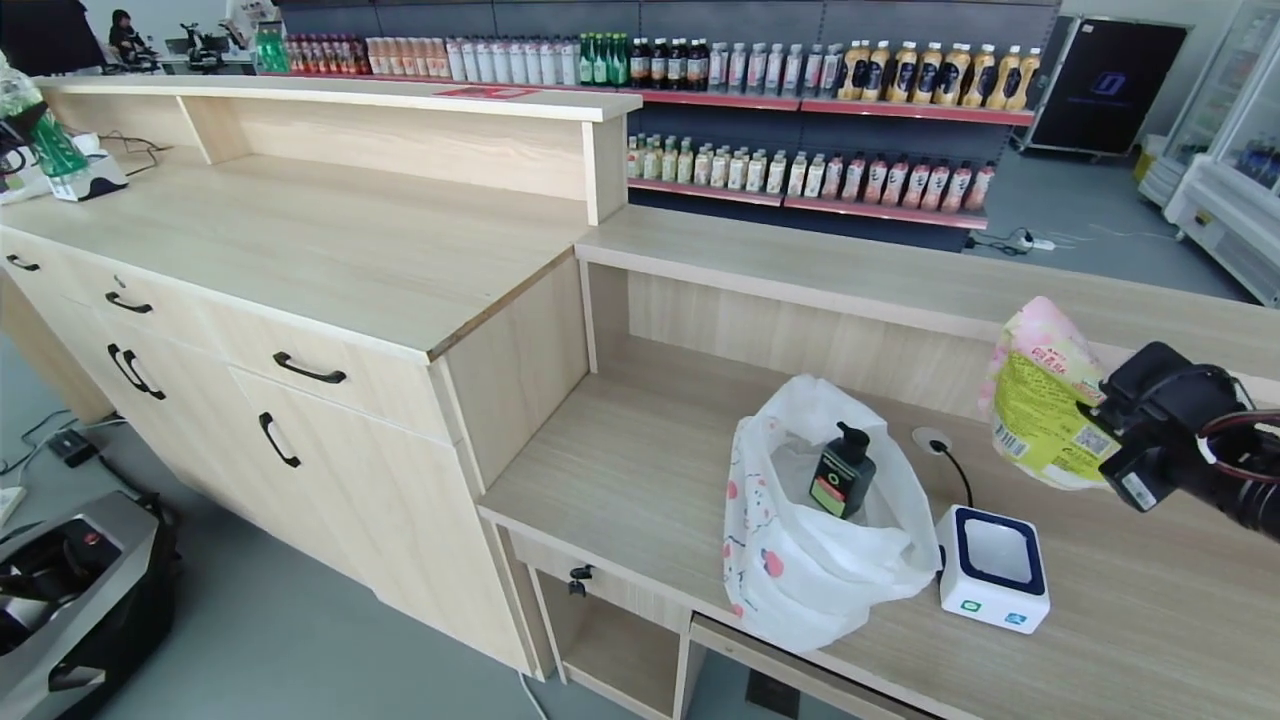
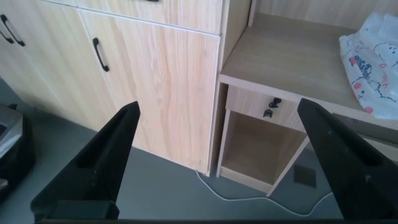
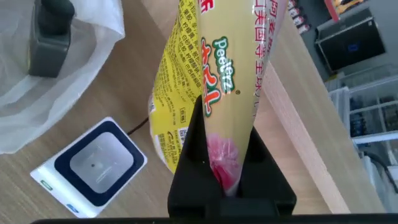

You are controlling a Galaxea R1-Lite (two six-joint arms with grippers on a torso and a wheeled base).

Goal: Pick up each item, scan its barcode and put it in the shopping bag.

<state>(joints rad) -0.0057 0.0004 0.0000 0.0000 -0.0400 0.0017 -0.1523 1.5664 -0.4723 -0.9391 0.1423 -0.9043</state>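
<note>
My right gripper (image 1: 1092, 418) is shut on a yellow and pink snack pouch (image 1: 1040, 395), held in the air above the lower counter, to the right of and above the white barcode scanner (image 1: 992, 568). The pouch (image 3: 214, 93) runs between the right gripper (image 3: 225, 163) fingers, with the scanner (image 3: 93, 165) below it. A white shopping bag (image 1: 815, 520) stands open left of the scanner, with a dark pump bottle (image 1: 843, 471) inside. My left gripper (image 2: 217, 155) hangs open over the floor, near the counter's cabinet front.
A cable (image 1: 955, 470) runs from the scanner to a hole in the counter. A higher counter (image 1: 300, 240) with drawers stands on the left. Shelves of bottles (image 1: 800, 70) line the back. A bag's edge (image 2: 373, 56) lies on the low counter (image 2: 286, 56).
</note>
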